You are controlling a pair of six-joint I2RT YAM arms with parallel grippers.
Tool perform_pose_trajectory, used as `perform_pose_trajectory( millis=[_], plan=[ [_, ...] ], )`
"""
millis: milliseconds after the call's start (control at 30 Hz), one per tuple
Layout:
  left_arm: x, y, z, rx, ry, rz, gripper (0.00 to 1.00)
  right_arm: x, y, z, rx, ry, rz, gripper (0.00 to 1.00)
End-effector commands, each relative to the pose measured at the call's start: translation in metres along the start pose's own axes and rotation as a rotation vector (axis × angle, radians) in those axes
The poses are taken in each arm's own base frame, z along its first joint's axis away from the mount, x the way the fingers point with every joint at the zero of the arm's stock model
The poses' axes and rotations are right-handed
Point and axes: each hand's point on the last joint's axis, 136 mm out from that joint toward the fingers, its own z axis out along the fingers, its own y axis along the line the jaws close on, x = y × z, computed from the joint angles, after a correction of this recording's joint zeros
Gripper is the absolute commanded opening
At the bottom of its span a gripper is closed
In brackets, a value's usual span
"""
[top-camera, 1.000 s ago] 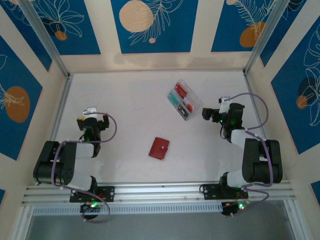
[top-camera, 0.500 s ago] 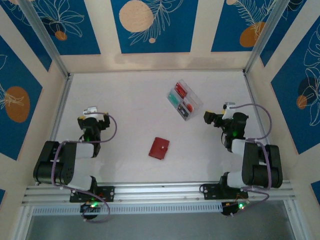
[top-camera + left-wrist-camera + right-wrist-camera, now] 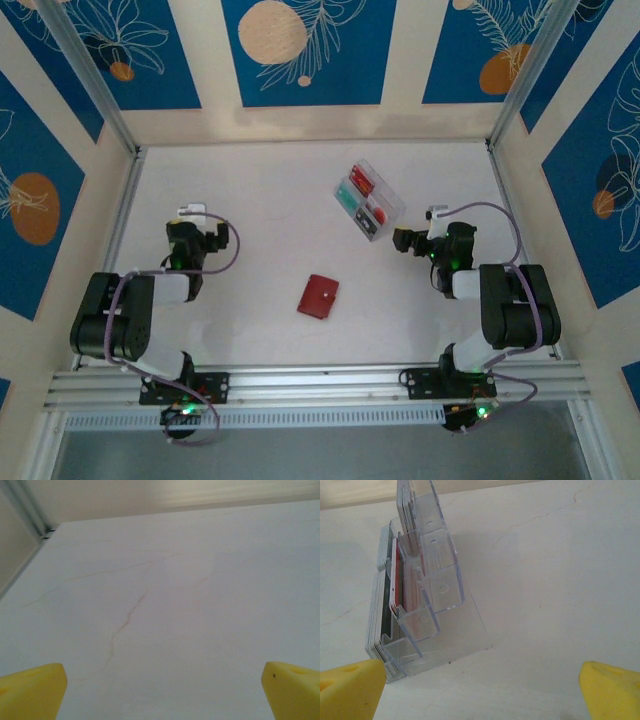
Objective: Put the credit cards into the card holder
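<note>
While the red card holder (image 3: pixel 318 296) lay folded shut on the white tabletop (image 3: pixel 250 190) between the two arms, the credit cards (image 3: pixel 362 184) stood on edge in a clear box (image 3: pixel 392 205) farther back and to the right. The right tool (image 3: pixel 482 690) was released, its yellow fingertips (image 3: pixel 350 687) spread wide and grasping nothing, just short of the box's near end. The left tool (image 3: pixel 162 692) was likewise released and empty, hanging over bare tabletop on the left side, well apart from the card holder.
</note>
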Motion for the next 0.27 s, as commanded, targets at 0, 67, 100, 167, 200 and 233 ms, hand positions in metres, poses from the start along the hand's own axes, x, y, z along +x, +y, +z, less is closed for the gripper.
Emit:
perform_pose_trajectory(
  millis=[0,67,100,167,200,233],
  plan=[
    [0.0085,-0.0174,0.0000,0.102,0.017,0.037,1.00,-0.0153,0.0000,0.0021,0.010,-0.042,-0.046,0.99],
    [0.0151,-0.0096,-0.0007,0.061,-0.020,0.021,1.00,-0.0155,0.0002,0.0019,0.009,-0.042,-0.046,0.99],
    [0.0100,-0.0083,-0.0016,0.056,-0.040,0.013,1.00,-0.0153,0.0003,0.0021,0.009,-0.041,-0.046,0.99],
    [0.0122,-0.0091,-0.0012,0.059,-0.029,0.019,1.00,-0.0154,0.0004,0.0021,0.008,-0.041,-0.046,0.99],
    [0.0112,-0.0090,-0.0015,0.059,-0.031,0.018,1.00,-0.0157,0.0001,0.0019,0.009,-0.043,-0.046,0.99],
    [0.0126,-0.0095,-0.0022,0.061,-0.026,0.020,1.00,-0.0159,0.0002,0.0018,0.009,-0.043,-0.046,0.99]
  ],
)
